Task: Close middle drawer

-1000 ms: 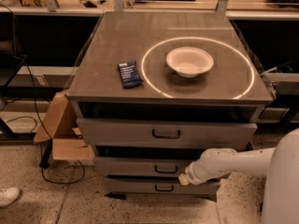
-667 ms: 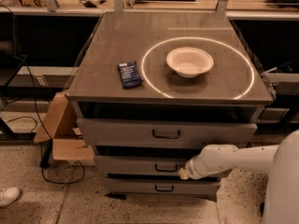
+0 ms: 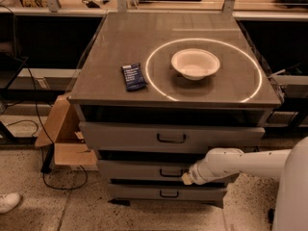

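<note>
Evidently touching the gripper (image 3: 187,178) to the front panel of the middle drawer (image 3: 139,170), just right of its handle (image 3: 171,173); it is shut; cannot tell whether gripping anything. Lies between top drawer (image 3: 125,137) and bottom drawer (image 3: 139,192), seemingly slightly out. Might push off-centre, skewing and jamming it on its rails, or slip and knock the bottom drawer.

Gripper (image 3: 186,178) at middle drawer (image 3: 137,170) front; top drawer (image 3: 120,137) juts above; cardboard box (image 3: 67,153) crowds left side.

A robotics lab: claw (image 3: 186,178) at middle drawer (image 3: 137,170), cabled workbenches (image 3: 57,8) behind.
</note>
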Robot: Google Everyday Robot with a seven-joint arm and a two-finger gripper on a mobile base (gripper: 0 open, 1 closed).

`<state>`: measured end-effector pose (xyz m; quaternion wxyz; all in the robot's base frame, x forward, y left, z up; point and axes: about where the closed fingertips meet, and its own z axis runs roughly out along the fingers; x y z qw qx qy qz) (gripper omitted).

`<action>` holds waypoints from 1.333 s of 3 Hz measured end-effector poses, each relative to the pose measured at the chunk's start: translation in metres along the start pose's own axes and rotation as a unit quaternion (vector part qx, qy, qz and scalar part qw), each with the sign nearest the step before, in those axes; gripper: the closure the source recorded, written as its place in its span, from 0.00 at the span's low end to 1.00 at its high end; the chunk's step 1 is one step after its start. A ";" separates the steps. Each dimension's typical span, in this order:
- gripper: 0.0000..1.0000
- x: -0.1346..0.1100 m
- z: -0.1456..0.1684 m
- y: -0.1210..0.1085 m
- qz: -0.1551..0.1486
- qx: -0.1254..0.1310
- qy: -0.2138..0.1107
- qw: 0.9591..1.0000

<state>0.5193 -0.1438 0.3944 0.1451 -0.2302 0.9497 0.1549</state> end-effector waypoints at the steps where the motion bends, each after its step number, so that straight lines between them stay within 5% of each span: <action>1: 1.00 0.004 -0.003 -0.001 0.005 -0.001 0.003 1.000; 2: 1.00 0.040 -0.030 -0.007 0.046 -0.005 0.027 0.999; 3: 1.00 0.094 -0.083 -0.006 0.108 -0.001 0.063 0.992; 4: 0.84 0.097 -0.096 -0.005 0.109 0.003 0.067 0.992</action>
